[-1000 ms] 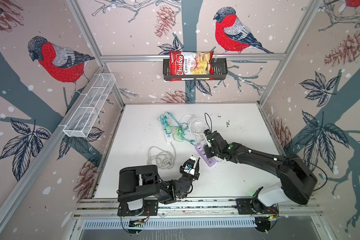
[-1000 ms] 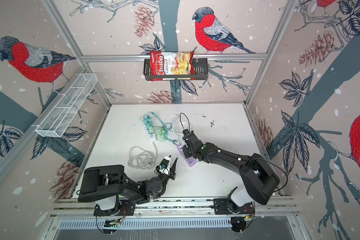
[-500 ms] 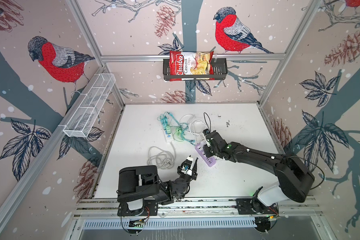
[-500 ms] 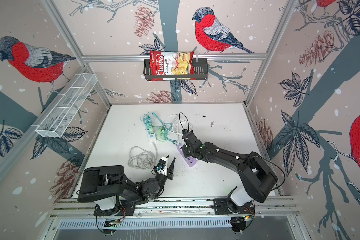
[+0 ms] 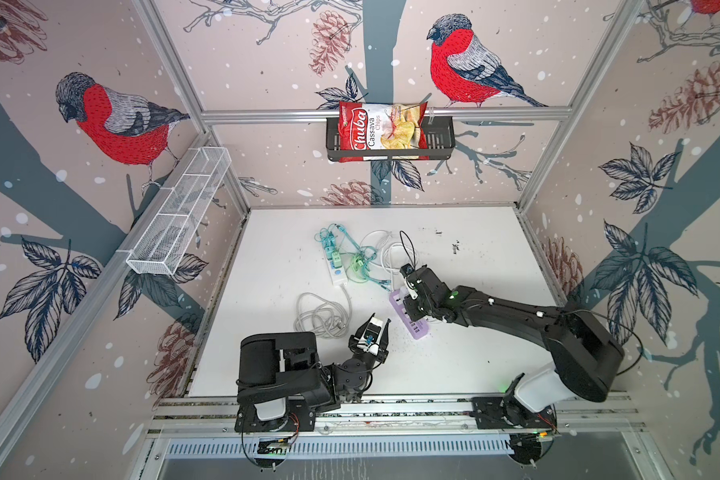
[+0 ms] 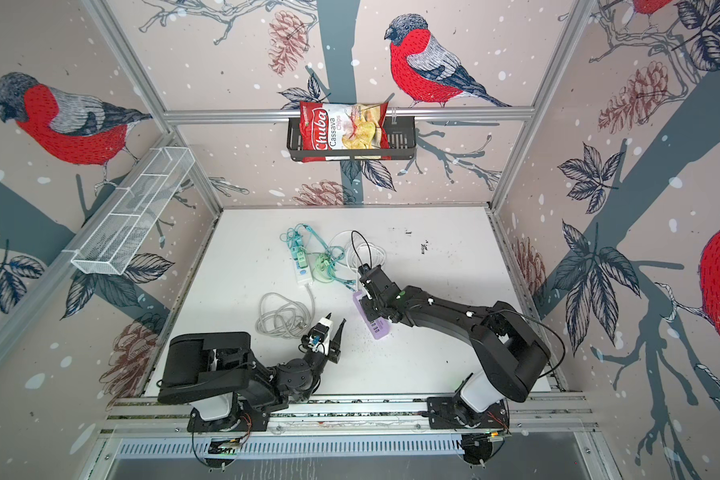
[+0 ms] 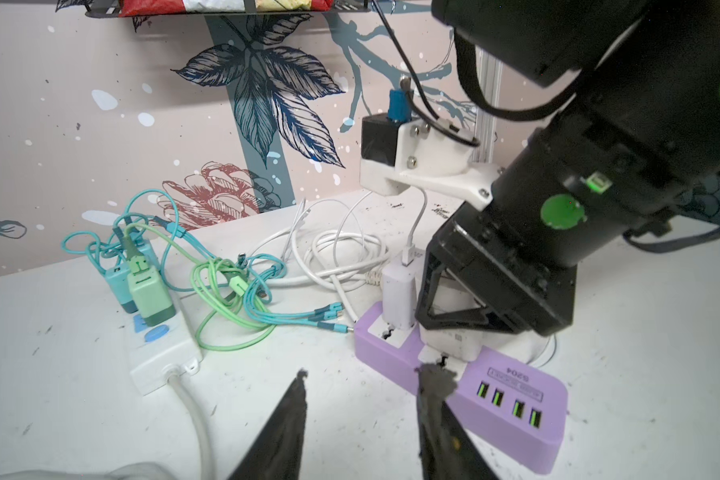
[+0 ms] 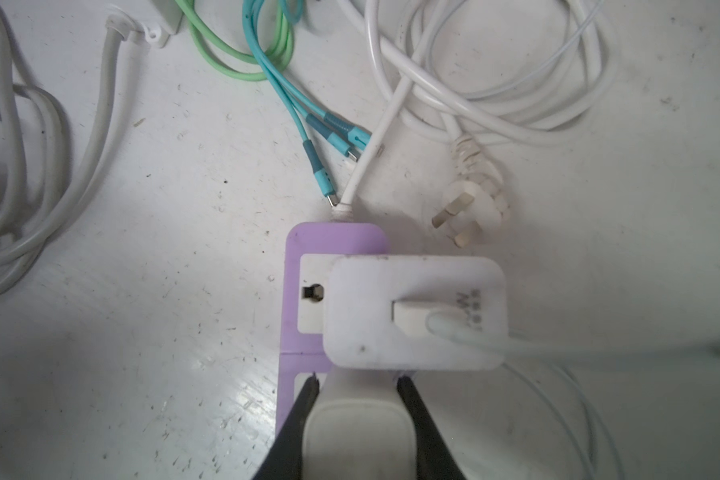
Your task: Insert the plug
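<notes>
1. Table (image 5: 474,357): white and scuffed, with all the cabling gathered about its centre in both top views.

2. Purple power strip (image 7: 512,409): lies flat just off centre toward 4 o'clock, sockets facing up, so a plug must come straight down. One white charger (image 8: 412,311) already sits in the socket at the cord end.

3. White power strip (image 7: 163,349): at 11 o'clock of the purple one, carrying teal and green chargers. Not involved.

4. Grey cable coil (image 5: 321,316): at 9 o'clock of the purple strip, idle.

5. Right gripper (image 8: 358,380): reaches in from 4 o'clock, its jaws pressed onto the white plug (image 8: 358,419) from both sides. The plug stands upright over the next socket, beside the seated charger. In the left wrist view its base meets the strip's face; whether the pins are fully home cannot be told. Judgement: the grip keeps the plug square for the push.

6. Left gripper (image 7: 366,372): at 7 o'clock of the strip, jaws spread and empty, clear of the strip. Judgement: not positioned to brace the light strip against sliding.

7. Loose three-pin plug (image 8: 466,216): unconnected, beside the strip's cord end.
</notes>
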Robot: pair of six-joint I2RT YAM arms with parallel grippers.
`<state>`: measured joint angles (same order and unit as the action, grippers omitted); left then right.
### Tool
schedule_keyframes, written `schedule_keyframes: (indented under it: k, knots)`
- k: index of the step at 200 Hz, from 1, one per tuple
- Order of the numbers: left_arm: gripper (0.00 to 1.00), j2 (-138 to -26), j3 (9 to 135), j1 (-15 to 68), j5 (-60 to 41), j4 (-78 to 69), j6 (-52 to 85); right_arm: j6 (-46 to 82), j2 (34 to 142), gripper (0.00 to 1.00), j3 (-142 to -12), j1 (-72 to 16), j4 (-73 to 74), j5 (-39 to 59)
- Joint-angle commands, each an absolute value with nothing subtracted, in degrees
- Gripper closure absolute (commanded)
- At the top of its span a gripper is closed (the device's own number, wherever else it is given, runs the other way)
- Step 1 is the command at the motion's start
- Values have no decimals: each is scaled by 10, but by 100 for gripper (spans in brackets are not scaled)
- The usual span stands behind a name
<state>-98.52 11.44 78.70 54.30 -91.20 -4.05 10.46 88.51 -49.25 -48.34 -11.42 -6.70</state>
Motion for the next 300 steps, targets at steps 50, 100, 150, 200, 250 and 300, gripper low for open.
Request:
schedule_keyframes:
  k: [50,100,150,200,250,300]
  knots:
    - [52,-979,121,788,574,-1032,-90,188,889,100,-457,-509,-162,-71]
    - [46,-913,99,788,591,-1016,-130,192,910,100,-443,-509,-137,-75]
    - [36,-841,79,788,661,-949,-169,177,905,77,-487,-511,-133,-88]
    - [26,-802,58,788,704,-955,-214,173,867,36,-538,-518,-162,-119]
    - [17,-815,62,733,773,-1033,-315,210,811,7,-526,-515,-155,-226]
    - [5,-706,55,542,637,-951,-305,182,623,0,-392,-390,94,-365]
